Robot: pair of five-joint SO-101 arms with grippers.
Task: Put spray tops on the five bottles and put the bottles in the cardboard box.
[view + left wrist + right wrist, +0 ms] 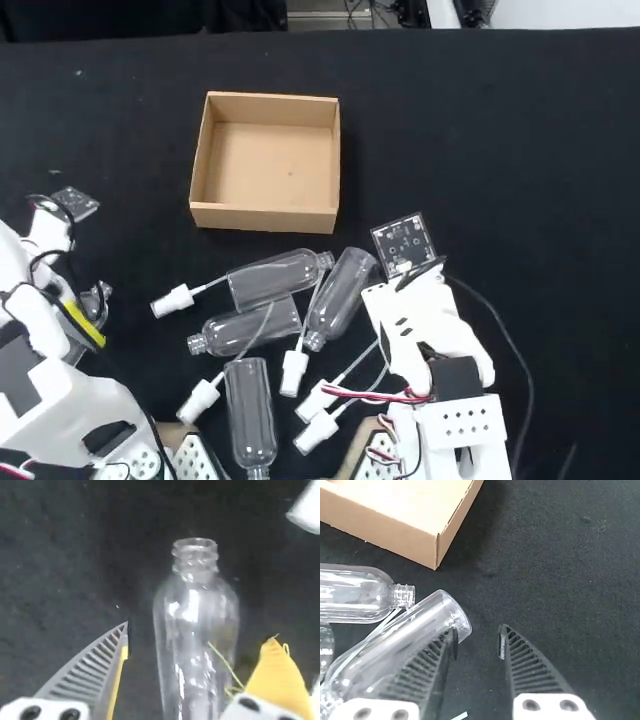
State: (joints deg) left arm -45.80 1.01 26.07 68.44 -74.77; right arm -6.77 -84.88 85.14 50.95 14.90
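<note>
Left tool: my left tool (198, 632) sits at the left front of the black tabletop (520, 150). Its fingers are spread, one grey (95, 672) and one yellow.
Left bottle: a clear left bottle (195, 630) with a bare neck lies between those fingers, neck pointing away from my wrist. The grey fingertip stands clear of it. I cannot tell whether the yellow one touches it.
Tops: five white tops (172, 300) lie loose among the bottles, thin tubes trailing. One tube crosses a bottle's side. None sits on a neck.
Box: the box (265, 215) stands open-topped behind the cluster, apart from it.
Bottles: four bottles (275, 275) lie on their sides in a cluster at middle front. One has its neck toward the box's right corner, one below it has its neck to the left, and one at the front edge points its neck toward me.
Slanted bottle: the slanted bottle (395, 645) lies rightmost, with its base up toward my right arm.
Right tool: my right tool (477, 640) hangs over bare tabletop with its dark fingers spread. The slanted bottle's base is just beside one finger, and the box's corner is beyond it.
</note>
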